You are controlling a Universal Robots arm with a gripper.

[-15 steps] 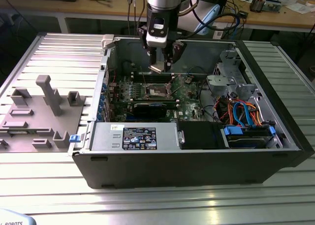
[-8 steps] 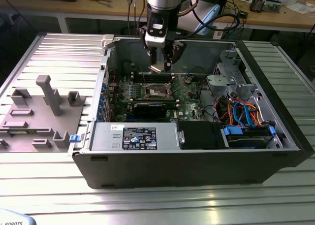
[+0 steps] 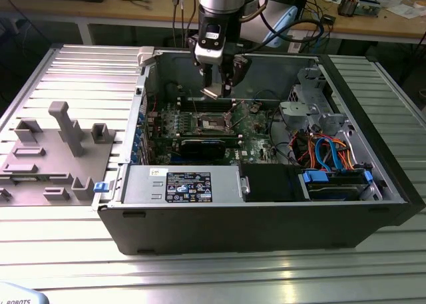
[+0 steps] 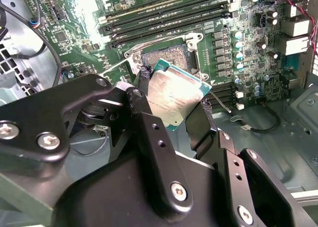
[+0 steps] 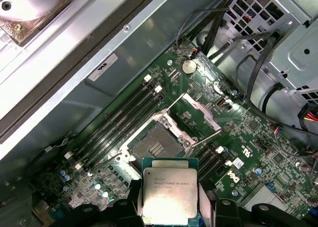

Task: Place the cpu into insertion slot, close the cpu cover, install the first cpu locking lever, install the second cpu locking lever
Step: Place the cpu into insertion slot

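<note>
Second wrist view, hand [image 4: 175, 102] clamped on cpu [image 4: 171, 90], held above open insertion slot [image 4: 168, 56].

Open air lies between the chip [image 5: 170, 194] in the gripper [image 5: 171, 208] and the socket [image 5: 155, 145] — the cover [image 5: 197, 113] stands swung up on one side, memory slots [image 5: 118, 119] run low along another. Cables [image 3: 326, 150] and the drive cage [image 3: 307, 96] crowd the exterior view's right.

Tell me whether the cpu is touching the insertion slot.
Apart. In the exterior view the gripper holds the cpu in the air above the motherboard; in the first wrist view the insertion slot lies bare.
</note>
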